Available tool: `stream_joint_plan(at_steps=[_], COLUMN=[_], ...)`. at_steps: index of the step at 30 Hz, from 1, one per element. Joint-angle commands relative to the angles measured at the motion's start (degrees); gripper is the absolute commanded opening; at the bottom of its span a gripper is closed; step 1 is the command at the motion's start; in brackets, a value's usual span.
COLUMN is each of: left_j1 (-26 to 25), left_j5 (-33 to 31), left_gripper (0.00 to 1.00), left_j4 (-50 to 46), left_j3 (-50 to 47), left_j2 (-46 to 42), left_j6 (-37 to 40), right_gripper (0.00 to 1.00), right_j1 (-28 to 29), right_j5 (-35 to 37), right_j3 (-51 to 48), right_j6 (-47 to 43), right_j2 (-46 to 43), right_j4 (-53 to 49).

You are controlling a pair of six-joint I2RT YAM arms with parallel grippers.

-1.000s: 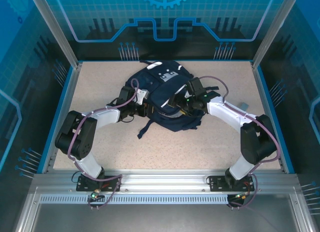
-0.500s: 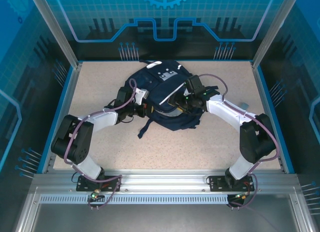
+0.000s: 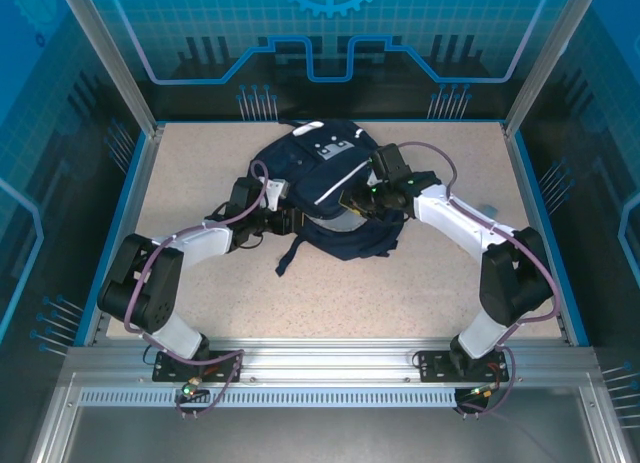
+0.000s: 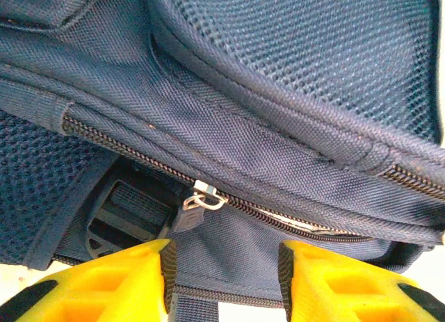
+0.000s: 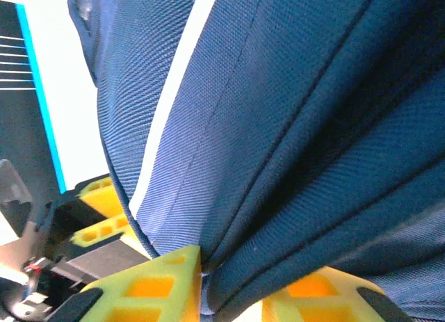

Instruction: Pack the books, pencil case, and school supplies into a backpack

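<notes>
From above, the backpack lies in the upper middle of the frame on the speckled surface, its white patch towards the top and a dark strap trailing towards the bottom. The two arms curve in from the lower corners: the left end effector meets the bag's left edge and the right end effector its lower right. This view is too far off to show how either set of jaws stands. The left wrist view gives that detail. The left end effector has its yellow fingers spread at the bottom of the frame, with navy cloth showing in the gap and nothing pinched. Just above them a zip runs slantwise across the backpack, with its metal pull at centre and a black buckle at lower left. In the right wrist view, the right end effector is pinching a gathered fold of the backpack. The creases run down into the narrow gap between its fingers, and a strip of pale surface shows at upper left
</notes>
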Motion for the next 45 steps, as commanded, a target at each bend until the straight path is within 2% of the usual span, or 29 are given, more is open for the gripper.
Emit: stream_joint_plan(at_steps=[1, 6, 11, 17, 24, 28, 39, 45], left_j1=[0.4, 0.4, 0.6, 1.0, 2.0, 2.2, 2.0, -0.2], left_j5=[0.1, -0.4, -4.6, -0.1, 4.7, 5.7, 11.6, 12.6], left_gripper=[0.45, 0.45, 0.41, 0.4, 0.15, 0.03, 0.0, 0.0], left_j4=[0.6, 1.8, 4.9, 11.8, 17.7, 17.1, 17.2, 18.6], left_j3=[0.5, 1.4, 1.8, 1.8, 0.0, -0.9, -7.1, -9.7], left_j2=[0.8, 2.3, 3.0, 4.8, 6.2, 4.8, -1.1, -3.4], left_j6=[-0.9, 0.8, 2.6, 3.2, 2.1, 1.8, -2.0, -4.5], right_gripper=[0.26, 0.25, 0.25, 0.25, 0.25, 0.25, 0.24, 0.23], right_j1=[0.3, 0.2, 0.2, 0.2, 0.2, 0.2, 0.9, 1.9], right_j5=[-1.8, -1.9, -2.1, -2.5, -2.2, -1.6, 1.9, 2.8], right_j3=[2.9, 3.6, 3.7, 3.5, 4.0, 4.2, 3.6, 3.0], right_j6=[-0.4, -0.3, -0.4, -0.2, -0.6, -0.7, 0.6, 2.2], right_j2=[-0.9, -1.3, -1.6, -1.6, -1.6, -1.1, 1.7, 3.5], right_j4=[2.5, 2.4, 2.3, 2.3, 1.6, 1.2, 1.1, 2.0])
